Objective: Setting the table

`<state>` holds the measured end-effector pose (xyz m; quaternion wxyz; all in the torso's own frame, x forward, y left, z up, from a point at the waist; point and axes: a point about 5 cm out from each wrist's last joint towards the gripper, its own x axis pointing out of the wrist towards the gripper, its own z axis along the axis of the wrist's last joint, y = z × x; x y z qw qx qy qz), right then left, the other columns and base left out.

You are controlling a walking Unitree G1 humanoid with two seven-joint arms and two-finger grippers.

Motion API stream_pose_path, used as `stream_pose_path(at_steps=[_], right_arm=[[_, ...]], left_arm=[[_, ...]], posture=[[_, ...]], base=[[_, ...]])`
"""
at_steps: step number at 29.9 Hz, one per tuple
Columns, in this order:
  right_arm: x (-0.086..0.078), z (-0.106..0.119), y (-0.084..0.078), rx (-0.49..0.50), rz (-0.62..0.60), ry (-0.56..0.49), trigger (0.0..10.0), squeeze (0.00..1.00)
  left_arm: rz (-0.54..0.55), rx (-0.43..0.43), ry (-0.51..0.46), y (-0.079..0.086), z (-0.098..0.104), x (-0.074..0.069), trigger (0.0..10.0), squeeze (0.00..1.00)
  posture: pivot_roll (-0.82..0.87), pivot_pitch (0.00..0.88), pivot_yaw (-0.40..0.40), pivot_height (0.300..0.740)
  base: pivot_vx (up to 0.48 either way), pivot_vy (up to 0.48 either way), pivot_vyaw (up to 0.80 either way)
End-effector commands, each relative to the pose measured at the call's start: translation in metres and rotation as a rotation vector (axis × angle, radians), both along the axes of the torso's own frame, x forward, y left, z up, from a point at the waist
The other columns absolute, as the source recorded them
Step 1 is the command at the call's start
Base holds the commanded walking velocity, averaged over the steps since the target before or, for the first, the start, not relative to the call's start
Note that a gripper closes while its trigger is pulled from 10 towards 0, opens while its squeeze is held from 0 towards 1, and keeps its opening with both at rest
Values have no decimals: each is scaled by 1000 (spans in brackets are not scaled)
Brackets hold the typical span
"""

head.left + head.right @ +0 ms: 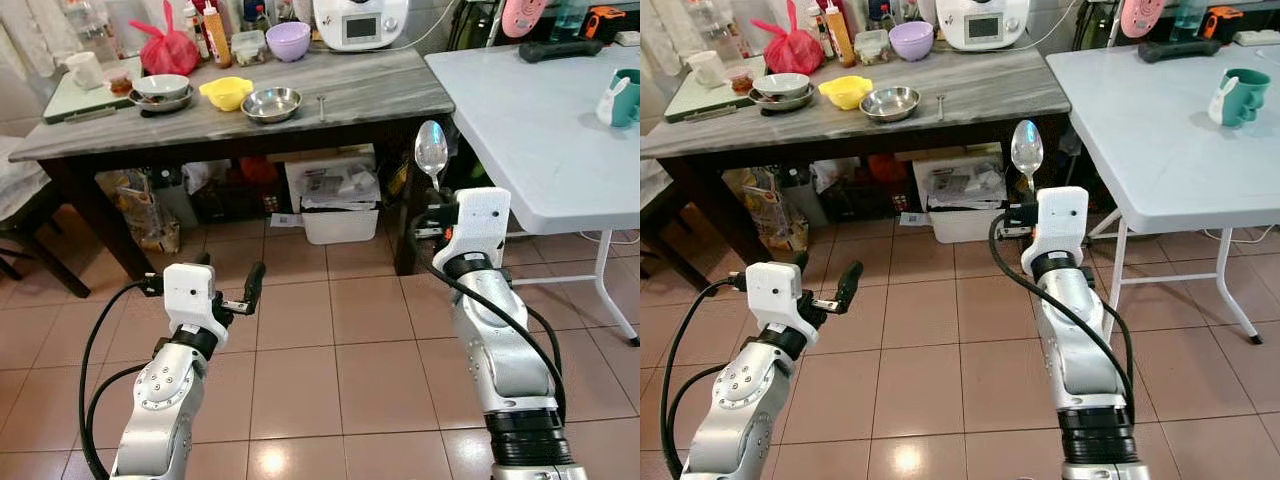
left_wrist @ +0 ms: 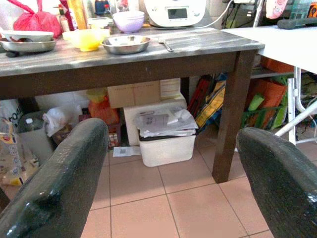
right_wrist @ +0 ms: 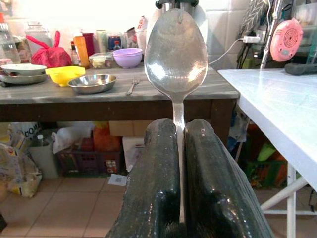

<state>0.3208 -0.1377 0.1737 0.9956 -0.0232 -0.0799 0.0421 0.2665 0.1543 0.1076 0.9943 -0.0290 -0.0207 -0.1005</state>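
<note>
R end effector clamped on shiny steel spoon, bowl up, thin handle only. L end effector apart, empty. Risk: spoon slips/twists before reaching white plastic bench on right.

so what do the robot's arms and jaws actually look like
Both arms are silver metal with rounded, dimpled joints, a white boxy housing at each wrist and black cables looping alongside. The right arm has a ribbed black collar near its base. The left gripper and right gripper each have two long, glossy, finely textured black fingers.
</note>
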Motion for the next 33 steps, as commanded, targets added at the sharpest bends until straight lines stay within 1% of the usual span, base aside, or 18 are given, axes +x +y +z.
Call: stream_pose_path(at_steps=[1, 15, 33], right_arm=[[2, 7, 5, 1, 12, -27, 10000, 0], [1, 6, 6, -35, 12, -34, 10000, 0], [3, 5, 6, -36, 13, -29, 10000, 0]], left_arm=[[4, -1, -12, 3, 2, 1, 10000, 0], [-20, -15, -12, -1, 2, 1, 10000, 0], [-40, -22, -9, -4, 2, 1, 10000, 0]], posture=[[-120, 51, 99, 740], [-124, 49, 103, 740], [-121, 45, 100, 740]], base=[[416, 0, 0], [476, 0, 0], [480, 0, 0]])
